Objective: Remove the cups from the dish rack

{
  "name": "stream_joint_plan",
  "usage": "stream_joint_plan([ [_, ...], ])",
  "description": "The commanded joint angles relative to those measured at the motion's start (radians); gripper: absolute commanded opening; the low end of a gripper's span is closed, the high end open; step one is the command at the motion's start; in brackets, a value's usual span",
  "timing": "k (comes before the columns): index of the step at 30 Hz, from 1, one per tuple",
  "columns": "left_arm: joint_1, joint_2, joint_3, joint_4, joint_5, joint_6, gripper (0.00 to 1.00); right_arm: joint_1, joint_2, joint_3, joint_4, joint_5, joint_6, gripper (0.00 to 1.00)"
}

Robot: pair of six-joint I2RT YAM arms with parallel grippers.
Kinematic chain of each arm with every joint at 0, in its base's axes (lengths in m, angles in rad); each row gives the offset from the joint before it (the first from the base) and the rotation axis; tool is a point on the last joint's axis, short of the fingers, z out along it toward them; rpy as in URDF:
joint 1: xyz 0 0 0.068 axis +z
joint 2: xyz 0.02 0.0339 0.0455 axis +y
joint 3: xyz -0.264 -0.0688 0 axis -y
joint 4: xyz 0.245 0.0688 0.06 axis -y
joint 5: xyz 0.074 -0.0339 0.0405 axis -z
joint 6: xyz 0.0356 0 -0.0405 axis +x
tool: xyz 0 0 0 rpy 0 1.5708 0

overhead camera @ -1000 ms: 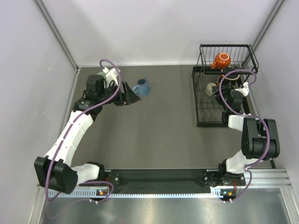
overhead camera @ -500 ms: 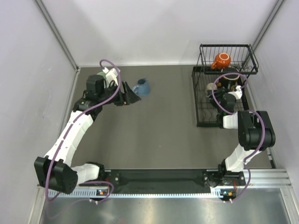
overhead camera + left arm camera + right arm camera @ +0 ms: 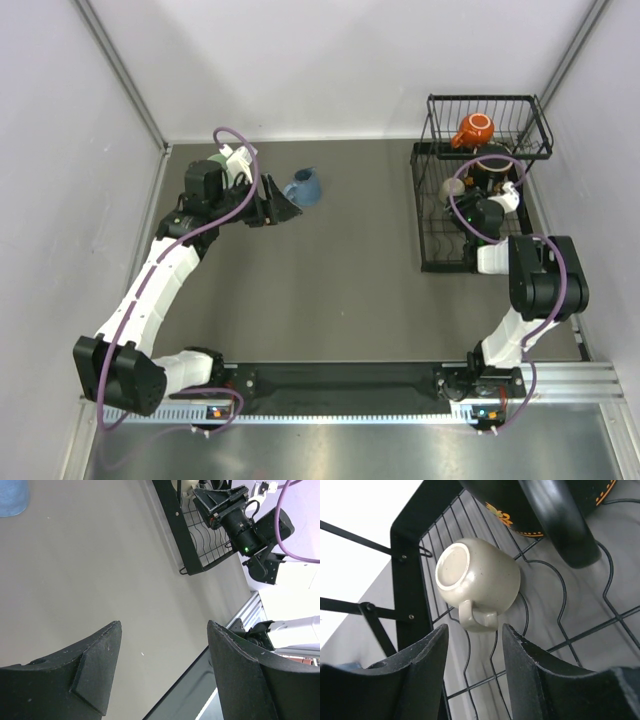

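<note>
**right arm in the rack, left arm over bare bench**

the dish rack (image 3: 432, 266) fills the far right corner of the table (image 3: 340, 300), close against the right wall. its raised basket at the far edge holds the small orange mug (image 3: 473, 129). the middle of the bench, from the rack's left rim across to the left arm, lies bare. the blue mug (image 3: 303, 187) stands near the far edge, left of centre.

the right gripper (image 3: 475, 627) reaches inside the rack's lower tier with its jaws spread. in the wrist view its fingers (image 3: 415, 665) frame the handle of the small beige mug (image 3: 480, 577), which stands upside down on the wires, base toward the camera. whether the fingers touch it cannot be told. the black floral mug (image 3: 555, 505) sits just beside it, toward the far edge.

the left gripper (image 3: 165, 625) is wide open and holds nothing. it hangs over bare table near the blue mug, apart from it.
</note>
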Motion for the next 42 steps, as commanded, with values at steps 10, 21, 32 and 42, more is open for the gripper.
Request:
stream_joint_plan([
  [10,-0.003,-0.031,-0.003,0.060,0.014,0.009,0.74,0.009,0.054,0.138,-0.080,-0.028,-0.094,0.46],
  [21,-0.003,-0.022,0.000,0.060,0.017,0.008,0.74,0.009,0.045,0.145,-0.110,-0.029,-0.110,0.30],
  [32,-0.003,-0.020,-0.006,0.066,0.022,0.003,0.74,0.009,-0.056,0.093,-0.103,-0.080,-0.195,0.00],
  [42,-0.003,-0.036,-0.008,0.068,0.017,-0.010,0.74,0.009,-0.225,0.016,-0.138,-0.178,-0.212,0.00],
])
